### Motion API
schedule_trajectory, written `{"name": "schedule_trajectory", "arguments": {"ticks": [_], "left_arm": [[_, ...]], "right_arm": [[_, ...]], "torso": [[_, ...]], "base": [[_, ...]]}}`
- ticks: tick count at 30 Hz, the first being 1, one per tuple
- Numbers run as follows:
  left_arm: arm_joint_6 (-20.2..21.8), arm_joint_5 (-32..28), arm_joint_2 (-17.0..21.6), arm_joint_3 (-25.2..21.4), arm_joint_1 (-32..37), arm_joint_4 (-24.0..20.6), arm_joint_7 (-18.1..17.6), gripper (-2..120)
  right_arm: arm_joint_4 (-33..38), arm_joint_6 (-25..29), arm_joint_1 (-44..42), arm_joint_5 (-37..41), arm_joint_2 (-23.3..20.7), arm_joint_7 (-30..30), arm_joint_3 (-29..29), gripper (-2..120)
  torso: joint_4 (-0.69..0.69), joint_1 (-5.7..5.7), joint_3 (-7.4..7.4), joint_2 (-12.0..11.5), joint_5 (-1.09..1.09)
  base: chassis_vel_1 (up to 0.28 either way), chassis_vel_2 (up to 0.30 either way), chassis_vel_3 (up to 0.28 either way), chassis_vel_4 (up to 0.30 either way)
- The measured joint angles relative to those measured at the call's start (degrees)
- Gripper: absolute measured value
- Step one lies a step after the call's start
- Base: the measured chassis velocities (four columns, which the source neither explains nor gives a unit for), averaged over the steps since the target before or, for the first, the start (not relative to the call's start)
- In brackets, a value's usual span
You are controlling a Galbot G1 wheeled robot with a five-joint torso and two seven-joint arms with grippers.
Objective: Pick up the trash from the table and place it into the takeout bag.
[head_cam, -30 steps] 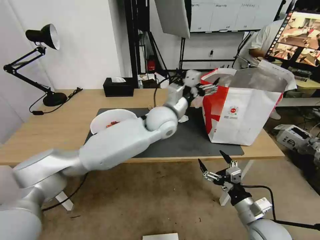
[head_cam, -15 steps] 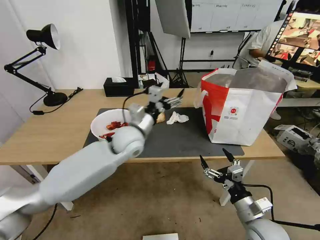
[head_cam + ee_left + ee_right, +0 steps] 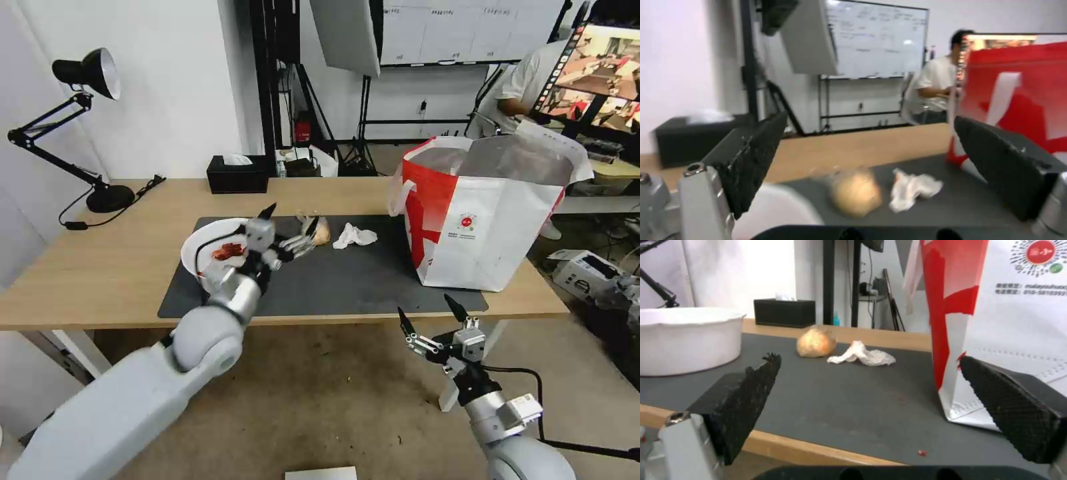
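Note:
The white bowl (image 3: 200, 257) with red crayfish shells sits at the left end of the dark mat (image 3: 360, 280). A beige knotted bundle (image 3: 322, 231) and a crumpled white tissue (image 3: 355, 235) lie mid-mat. At the table's right end stands the takeout bag (image 3: 490, 220), mouth open. My left gripper (image 3: 291, 219) hovers open and empty just above the mat, between bowl and bundle. Its wrist view looks past the spread fingers (image 3: 755, 156) at the bundle (image 3: 856, 191), tissue (image 3: 911, 186) and bag (image 3: 1022, 100). My right gripper (image 3: 427, 308) waits open below the table's front edge.
A black tissue box (image 3: 237, 173) and a black desk lamp (image 3: 87, 120) stand on the light-wood table (image 3: 100, 267) at the back left. The right wrist view shows the bowl (image 3: 684, 336), bundle (image 3: 815, 342), tissue (image 3: 862, 355) and bag (image 3: 1009, 323).
My left arm has swung back from the bag's mouth, leftward and down, to just above the mat by the bowl. The white tissue still lies on the mat. The right arm stayed put.

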Motion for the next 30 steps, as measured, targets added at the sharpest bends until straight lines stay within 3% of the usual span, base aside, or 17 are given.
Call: {"name": "schedule_trajectory", "arguments": {"ticks": [8,15,21,30], "left_arm": [[-2.1,2.6,0.1,-8.2,12.5,-2.8,0.0,100],[-8.1,11.4,-6.7,-17.2,28.8,-1.7,4.6,100],[-11.9,15.4,-10.5,-21.3,34.7,0.4,6.4,100],[-12.0,15.5,-12.7,-25.1,39.9,2.4,8.8,100]], "right_arm": [[0.3,-0.4,-0.5,0.5,0.6,0.8,-0.8,100],[-0.1,0.4,-2.3,0.0,1.1,0.7,0.0,100],[-1.8,1.3,-2.7,-0.6,1.2,0.7,0.2,100],[-4.4,1.8,-2.8,-1.6,1.3,1.7,0.5,100]], "torso": [[-0.01,0.0,0.0,0.0,0.03],[-0.01,0.0,0.0,0.0,0.0],[-0.02,0.0,0.0,0.0,0.01],[-0.02,0.0,0.0,0.0,0.01]], "base": [[0.0,0.0,0.0,0.0],[0.0,0.0,0.0,0.0],[0.0,0.0,0.0,0.0],[0.0,0.0,0.0,0.0]]}}
